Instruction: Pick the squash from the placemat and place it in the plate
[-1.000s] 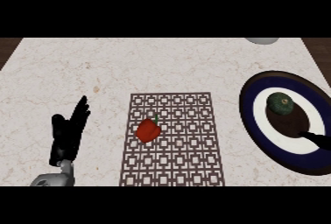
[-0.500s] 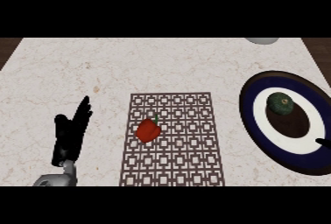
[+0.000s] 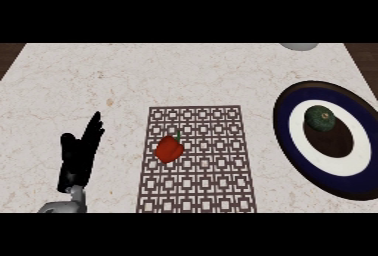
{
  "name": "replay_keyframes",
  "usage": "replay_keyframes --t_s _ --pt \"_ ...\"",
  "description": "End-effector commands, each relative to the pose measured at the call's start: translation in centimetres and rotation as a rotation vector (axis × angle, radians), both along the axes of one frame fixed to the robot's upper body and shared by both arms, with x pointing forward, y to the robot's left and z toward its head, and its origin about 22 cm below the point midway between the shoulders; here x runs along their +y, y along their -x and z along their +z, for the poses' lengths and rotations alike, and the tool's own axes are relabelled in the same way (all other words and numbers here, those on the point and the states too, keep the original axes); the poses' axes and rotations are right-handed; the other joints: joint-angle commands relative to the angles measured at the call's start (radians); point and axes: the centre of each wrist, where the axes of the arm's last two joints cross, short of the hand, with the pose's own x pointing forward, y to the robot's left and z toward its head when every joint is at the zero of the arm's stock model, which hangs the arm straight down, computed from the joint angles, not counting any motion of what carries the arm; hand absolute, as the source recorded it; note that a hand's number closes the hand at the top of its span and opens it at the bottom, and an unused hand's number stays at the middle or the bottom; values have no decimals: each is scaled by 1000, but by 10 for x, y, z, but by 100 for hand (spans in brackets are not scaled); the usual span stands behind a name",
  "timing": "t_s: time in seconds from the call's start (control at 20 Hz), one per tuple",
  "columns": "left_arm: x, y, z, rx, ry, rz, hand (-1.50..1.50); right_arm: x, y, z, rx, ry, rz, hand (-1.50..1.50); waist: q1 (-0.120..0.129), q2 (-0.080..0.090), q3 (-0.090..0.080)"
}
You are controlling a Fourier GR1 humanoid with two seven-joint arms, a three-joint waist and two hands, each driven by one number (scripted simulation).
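My right hand has left the view since a moment ago. The squash sits in the plate, untouched. My left hand rests left of the placemat, fingers straight, together, holding nothing. A red pepper lies on the placemat.

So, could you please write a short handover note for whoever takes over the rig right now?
Left hand: open, fingers straight, resting at the lower left beside the placemat, holding nothing.
Right hand: not in view.
Squash: dark green, already lying in the plate at the right.
Red pepper: on the placemat, not part of the job.
Done: the squash is in the plate.
Left: nothing visible, beyond confirming where the right hand is.
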Motion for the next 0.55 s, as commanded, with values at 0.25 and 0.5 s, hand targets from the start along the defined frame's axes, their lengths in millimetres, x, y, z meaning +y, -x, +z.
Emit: replay_keyframes --t_s 0.25,0.5 --pt "-16 -8 -13 6 25 -5 0 -26 11 -19 7 2 -91 -150 1 1 0" --pt "2 -5 3 10 5 -7 0 -37 16 -12 46 47 -128 -150 1 1 0"
